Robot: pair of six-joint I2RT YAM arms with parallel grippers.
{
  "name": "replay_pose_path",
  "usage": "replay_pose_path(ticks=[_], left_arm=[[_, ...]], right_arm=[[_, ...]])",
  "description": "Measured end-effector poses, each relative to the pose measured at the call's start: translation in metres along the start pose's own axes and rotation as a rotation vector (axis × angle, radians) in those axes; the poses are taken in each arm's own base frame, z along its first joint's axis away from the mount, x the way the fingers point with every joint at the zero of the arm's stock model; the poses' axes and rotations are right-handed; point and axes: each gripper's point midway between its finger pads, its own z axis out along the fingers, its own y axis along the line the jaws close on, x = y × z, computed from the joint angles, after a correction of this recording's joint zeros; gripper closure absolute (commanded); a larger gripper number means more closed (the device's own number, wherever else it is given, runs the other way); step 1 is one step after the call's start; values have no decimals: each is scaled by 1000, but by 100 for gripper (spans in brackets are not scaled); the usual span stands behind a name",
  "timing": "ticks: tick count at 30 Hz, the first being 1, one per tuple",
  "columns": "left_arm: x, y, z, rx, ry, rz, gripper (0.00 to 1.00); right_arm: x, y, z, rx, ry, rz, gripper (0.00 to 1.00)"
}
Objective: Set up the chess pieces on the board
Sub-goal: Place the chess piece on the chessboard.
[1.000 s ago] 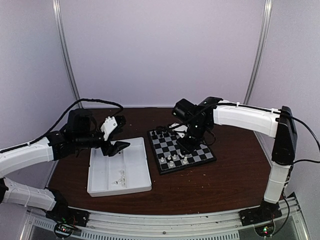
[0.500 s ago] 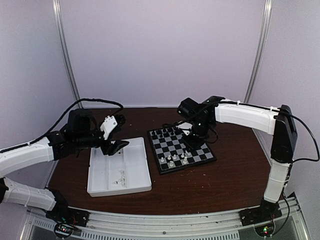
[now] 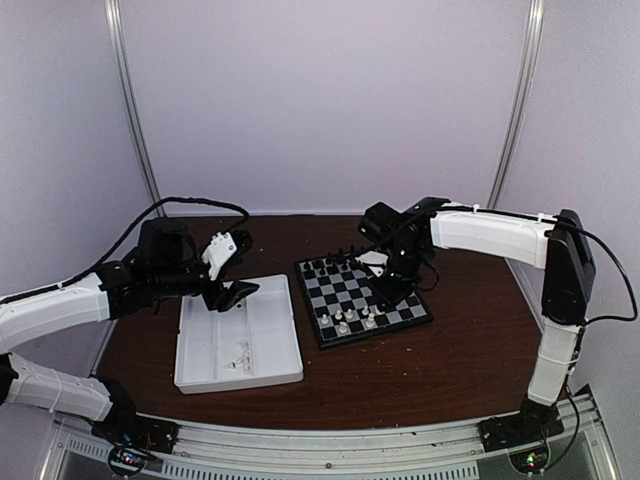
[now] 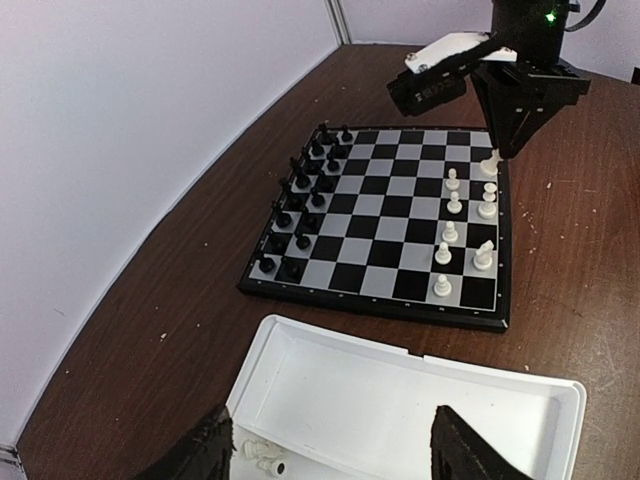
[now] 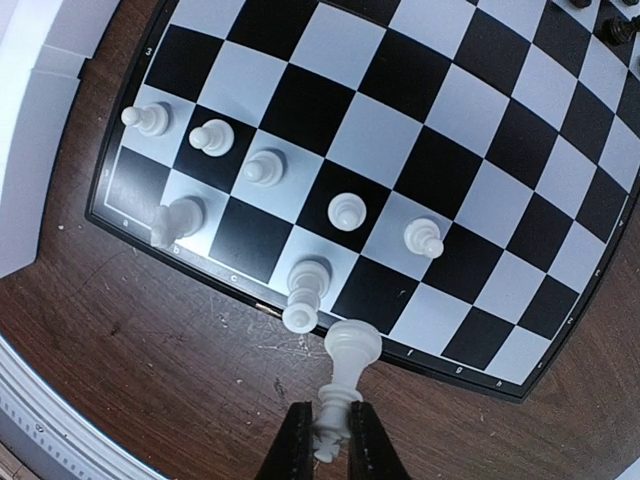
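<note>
white arm shells (image 3: 490,232), black joints (image 3: 565,275), black cables (image 3: 205,201)

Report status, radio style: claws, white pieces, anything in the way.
Right claw shut on a white piece above the board edge. Left claw open over the tray. Placed piece close alongside.

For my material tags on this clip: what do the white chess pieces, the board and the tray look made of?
The white chess pieces look like plastic: smooth, uniform white, slight sheen. The board seems plastic too, its flat squares faintly reflecting light. The tray looks like thin moulded white plastic, matte, with rounded corners.
</note>
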Motion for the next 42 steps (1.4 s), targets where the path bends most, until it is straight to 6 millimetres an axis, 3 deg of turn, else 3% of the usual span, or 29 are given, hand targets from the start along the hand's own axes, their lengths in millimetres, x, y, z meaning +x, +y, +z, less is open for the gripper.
replay_pose_path(ticks=[11, 30, 42], left_arm=[[-1, 0, 0, 0, 1, -3, 32], [3, -1, 1, 8, 19, -7, 32], [4, -1, 1, 8, 21, -7, 32]], right_arm=[[7, -6, 3, 34, 23, -1, 89], [14, -8, 36, 38, 90, -2, 89], [9, -9, 36, 40, 80, -6, 85]])
